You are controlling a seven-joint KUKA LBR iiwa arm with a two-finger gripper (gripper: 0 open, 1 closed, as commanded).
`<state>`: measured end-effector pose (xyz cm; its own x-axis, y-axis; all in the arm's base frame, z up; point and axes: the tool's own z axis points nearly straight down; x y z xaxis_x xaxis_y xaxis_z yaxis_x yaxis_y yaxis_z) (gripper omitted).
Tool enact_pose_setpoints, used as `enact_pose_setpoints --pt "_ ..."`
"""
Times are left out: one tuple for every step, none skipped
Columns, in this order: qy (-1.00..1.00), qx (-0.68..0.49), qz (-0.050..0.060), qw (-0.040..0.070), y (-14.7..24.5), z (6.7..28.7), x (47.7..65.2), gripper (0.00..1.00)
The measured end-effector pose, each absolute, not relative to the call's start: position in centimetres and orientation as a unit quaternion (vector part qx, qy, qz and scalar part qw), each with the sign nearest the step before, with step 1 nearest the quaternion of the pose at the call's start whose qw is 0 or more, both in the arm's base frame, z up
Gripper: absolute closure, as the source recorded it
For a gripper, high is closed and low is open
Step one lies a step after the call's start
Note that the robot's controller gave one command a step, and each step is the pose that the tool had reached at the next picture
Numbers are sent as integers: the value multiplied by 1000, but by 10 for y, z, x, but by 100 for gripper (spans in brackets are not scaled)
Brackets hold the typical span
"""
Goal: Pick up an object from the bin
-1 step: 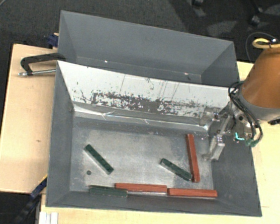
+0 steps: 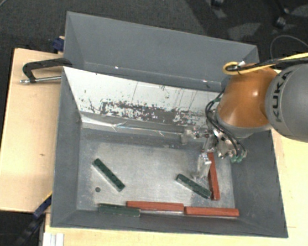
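letters "KUK", on grey arm (image 2: 304, 99)

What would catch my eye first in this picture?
The arm's orange-covered wrist reaches into the grey bin from the right, its end effector low over a slanted red bar and a dark green bar. Next, a pair of red bars lies end to end along the front wall.
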<state>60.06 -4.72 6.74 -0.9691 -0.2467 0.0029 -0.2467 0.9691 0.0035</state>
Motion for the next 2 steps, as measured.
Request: enact_pose_setpoints --pt "-972 234 0 0 -81 73 533 0" --pt "-967 257 0 -3 -54 72 518 0"
